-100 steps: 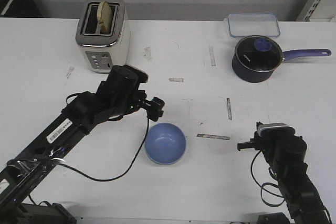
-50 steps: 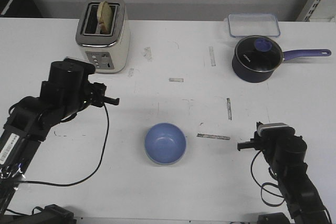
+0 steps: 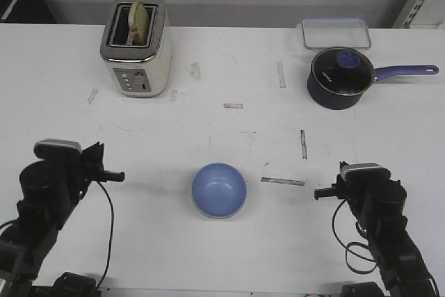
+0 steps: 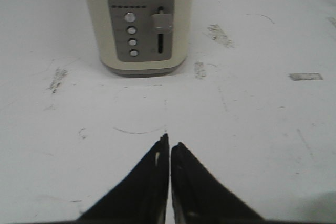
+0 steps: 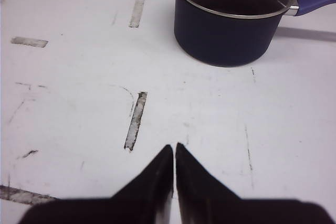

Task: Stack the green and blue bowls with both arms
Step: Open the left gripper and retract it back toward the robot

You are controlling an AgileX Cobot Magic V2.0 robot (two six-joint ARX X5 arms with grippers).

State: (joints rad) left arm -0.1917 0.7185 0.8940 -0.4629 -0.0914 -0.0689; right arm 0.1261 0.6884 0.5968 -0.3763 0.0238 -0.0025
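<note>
Both arms are sitting nearest the camera, the left gripper and right gripper each pressed together, holding nothing. The blue bowl is resting on the table between them. A toaster is standing at 11 o'clock, a saucepan at 1 o'clock.

Toaster far left; lidded saucepan beside clear container.

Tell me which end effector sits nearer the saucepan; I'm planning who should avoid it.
Right. The right end effector points at the saucepan from the table's near right side. The left end effector faces the toaster on the far left side, much farther away.
</note>
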